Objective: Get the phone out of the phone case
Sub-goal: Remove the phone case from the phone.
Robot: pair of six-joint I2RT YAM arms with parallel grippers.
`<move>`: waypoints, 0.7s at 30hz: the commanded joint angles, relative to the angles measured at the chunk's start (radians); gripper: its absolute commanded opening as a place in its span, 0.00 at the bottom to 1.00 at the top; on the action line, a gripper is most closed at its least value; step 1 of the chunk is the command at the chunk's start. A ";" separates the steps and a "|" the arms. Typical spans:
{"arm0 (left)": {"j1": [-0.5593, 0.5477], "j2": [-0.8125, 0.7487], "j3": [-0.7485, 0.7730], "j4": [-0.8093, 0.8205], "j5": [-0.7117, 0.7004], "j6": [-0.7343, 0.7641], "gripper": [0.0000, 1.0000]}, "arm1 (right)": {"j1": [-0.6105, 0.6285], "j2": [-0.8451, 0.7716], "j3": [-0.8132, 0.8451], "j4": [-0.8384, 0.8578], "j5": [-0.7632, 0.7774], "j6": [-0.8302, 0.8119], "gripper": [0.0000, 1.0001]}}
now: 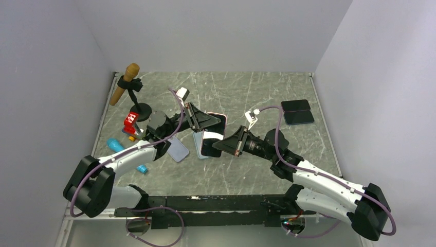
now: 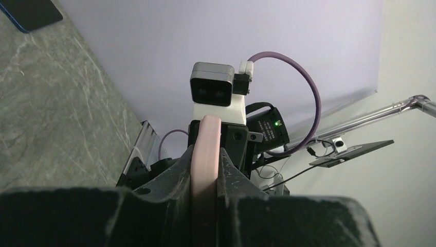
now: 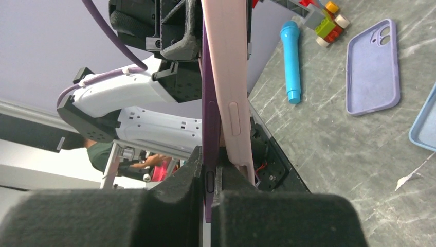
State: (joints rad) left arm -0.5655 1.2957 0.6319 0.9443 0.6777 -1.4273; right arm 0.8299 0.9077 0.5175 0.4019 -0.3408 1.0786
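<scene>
Item: left gripper, jaws drawn narrow and pinching the edge of the pink silicone phone case, which is held roughly flat above the middle of the grey marble-patterned table; in the left wrist view the case's rounded rim sits clamped between the two black fingers. Item: right gripper, jaws pressed together on the thin side of the purple-edged phone with a black screen, held off the table just near of the case; in the right wrist view the phone's edge runs straight up from between the fingers, while the case lies against its right side, touching it at the far end and standing slightly apart from it close to the fingers. On the table, left of the grippers: lavender silicone phone case, lying flat; pale blue phone case, only partly in view; blue toy microphone; small cluster of coloured toy bricks; wooden-headed microphone on a black stand at the far left. Far right: two dark phones, side by side, well apart from both arms.
</scene>
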 commanded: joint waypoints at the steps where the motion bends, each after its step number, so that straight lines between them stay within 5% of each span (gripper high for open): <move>1: -0.026 -0.050 0.015 -0.008 0.065 0.038 0.01 | -0.023 -0.017 -0.002 0.115 0.056 -0.012 0.00; 5: -0.024 -0.051 0.038 -0.027 0.098 0.054 0.21 | -0.031 -0.017 -0.024 0.163 0.028 0.007 0.00; 11: 0.003 -0.039 0.012 0.166 0.176 0.017 0.60 | -0.058 -0.015 -0.066 0.300 -0.043 0.082 0.00; 21: 0.045 -0.030 -0.109 0.397 0.253 -0.026 0.92 | -0.146 0.010 -0.139 0.566 -0.127 0.277 0.00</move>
State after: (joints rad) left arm -0.5350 1.2827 0.5655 1.1839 0.8547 -1.4460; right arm 0.7250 0.9199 0.3897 0.7097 -0.4393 1.2343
